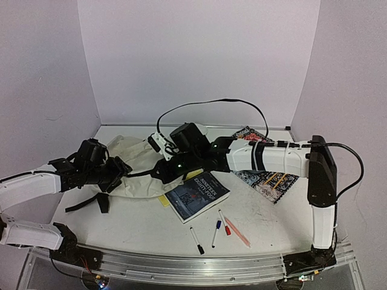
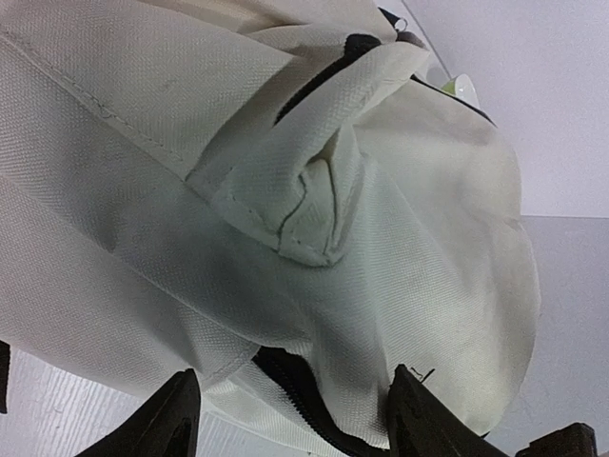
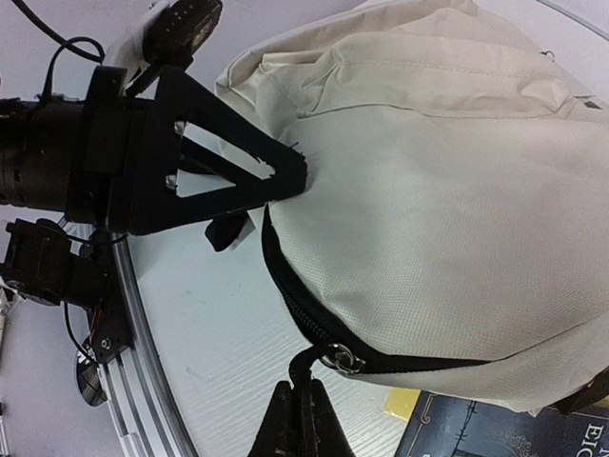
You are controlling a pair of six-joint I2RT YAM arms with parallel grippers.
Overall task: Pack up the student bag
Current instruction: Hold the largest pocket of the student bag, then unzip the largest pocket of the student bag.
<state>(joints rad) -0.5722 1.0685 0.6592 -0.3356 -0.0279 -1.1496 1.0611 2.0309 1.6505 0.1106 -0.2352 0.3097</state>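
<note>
The right gripper (image 3: pixel 301 388) is pinched tight on the black zip pull (image 3: pixel 328 360) of the student bag (image 3: pixel 428 209). The left gripper (image 2: pixel 293 381) stands wide, its fingers (image 2: pixel 171 419) straddling the cream fabric and zip line (contact unclear). From above, the arms hide both sets of fingertips and part of the bag, which lies left of centre on the table (image 1: pixel 139 223)

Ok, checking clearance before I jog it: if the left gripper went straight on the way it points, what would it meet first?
The student bag: its cream fabric fills the view right ahead of the open left gripper, seemingly very close, though depth is unclear.
</note>
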